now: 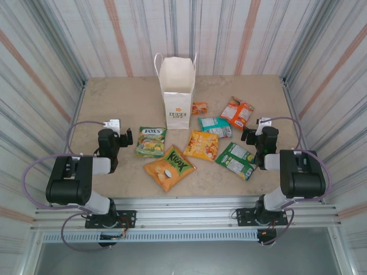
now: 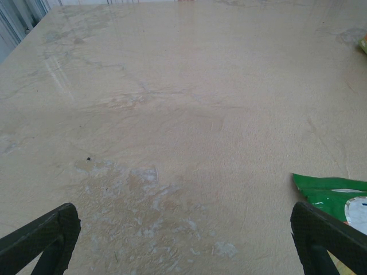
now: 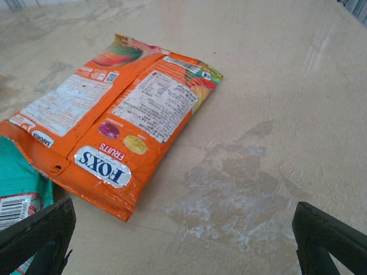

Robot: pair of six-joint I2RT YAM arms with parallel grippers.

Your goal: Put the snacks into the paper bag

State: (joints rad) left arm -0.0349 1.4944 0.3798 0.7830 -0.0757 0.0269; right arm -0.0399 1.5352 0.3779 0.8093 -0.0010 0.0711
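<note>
Top external view, and here is the line-up: the left claw hangs low over the table, with the green-yellow FOX'S packet just to its right and the orange Krax packet further right and back towards the arm bases. The white paper bag stands upright, mouth open, well ahead of that claw and off to its right.

Over on the other side, the right claw hovers by the table's right edge. The orange-white packet lies just ahead of it and to its left. The teal packet sits further left, and the tiny orange one lies beyond that, right beside the bag. The dark green packet lies behind this claw and to its left, and the yellow-orange packet is further left again.

On the left wrist camera the fingers are spread wide with nothing between them, and a green packet corner lies by the right-hand finger.

On the right wrist camera the fingers are also spread wide and empty. The orange-white packet lies label-side up, ahead and to the left, overlapping the teal one.

All seven packets lie flat on the table, outside the bag.
</note>
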